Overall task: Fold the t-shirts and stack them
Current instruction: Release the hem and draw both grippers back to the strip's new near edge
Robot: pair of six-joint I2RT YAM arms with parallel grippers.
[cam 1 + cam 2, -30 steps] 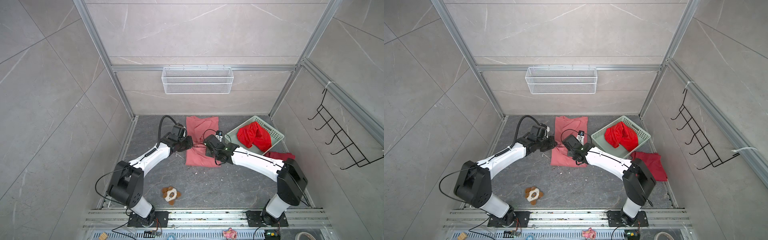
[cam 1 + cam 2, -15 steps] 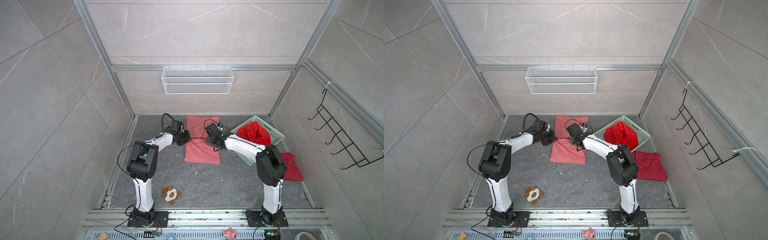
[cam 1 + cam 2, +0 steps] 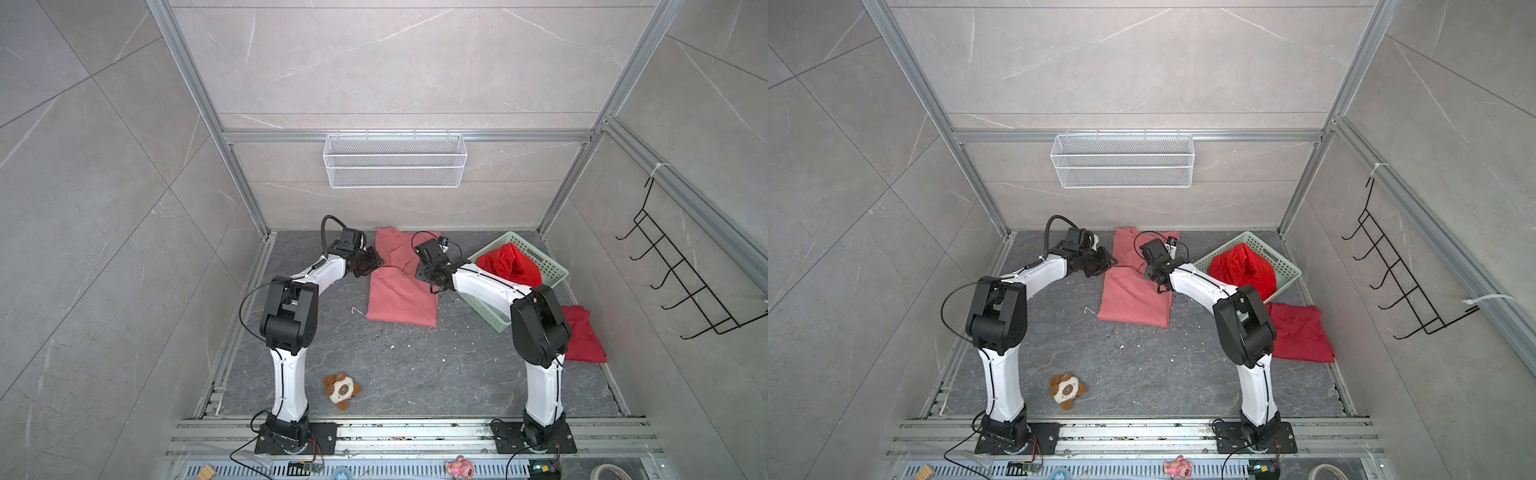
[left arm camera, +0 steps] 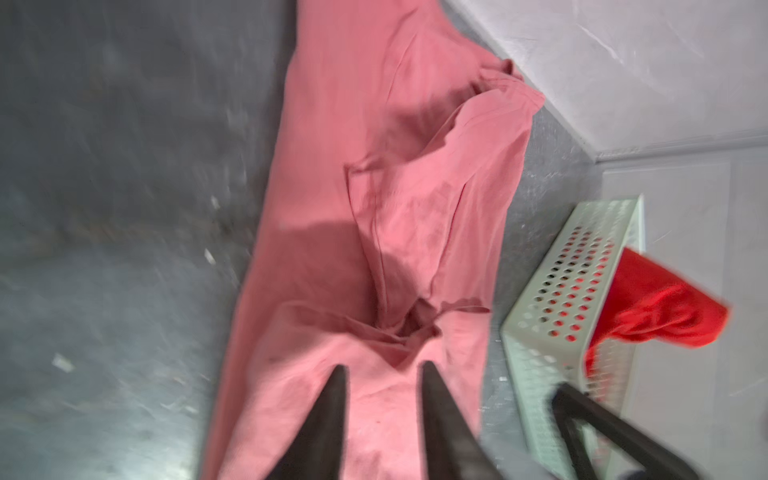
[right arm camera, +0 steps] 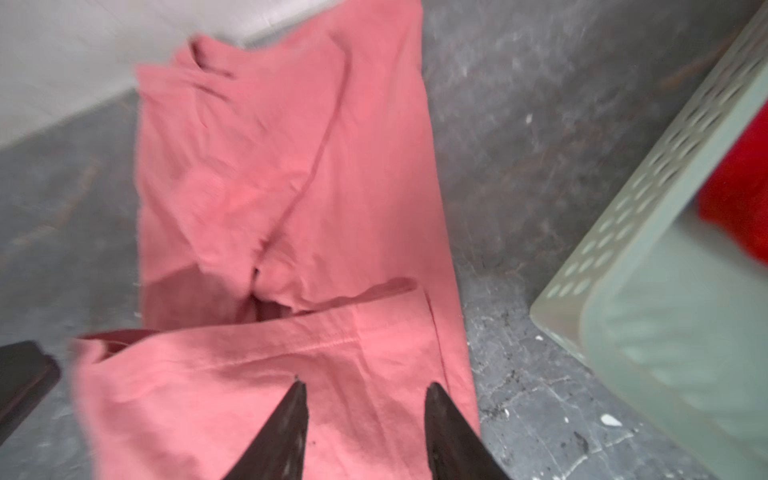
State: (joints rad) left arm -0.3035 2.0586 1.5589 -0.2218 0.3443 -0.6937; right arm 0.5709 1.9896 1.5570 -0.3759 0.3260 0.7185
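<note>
Your salmon-pink t-shirt [image 3: 401, 291] [image 3: 1133, 297] lies on the dark grey floor [image 3: 395, 365], between the two arms and reaching toward the back wall [image 3: 395, 208]. Its near part lies flat as a rectangle. The far part is rumpled, with creases gathering at the middle, as the left wrist view [image 4: 374, 166] and the right wrist view [image 5: 270, 166] both show.

Your left gripper [image 3: 368, 264] [image 4: 384, 368] sits at the shirt's left edge, fingers apart with nothing between them, over the cloth. Your right gripper [image 3: 430, 282] [image 5: 365, 386] sits at the right edge, also spread and empty. Whether either one touches the fabric, you cannot tell.

Just right of the shirt stands a pale green perforated basket [image 3: 552, 266] [image 3: 1287, 270], with the scarlet t-shirt [image 3: 509, 264] [image 3: 1241, 266] heaped in it. The crimson t-shirt [image 3: 582, 332] [image 3: 1300, 332] lies flat on the floor by the basket's near right side. A brown-and-white plush toy [image 3: 342, 390] [image 3: 1067, 390] lies well apart, near the left arm's base.
</note>
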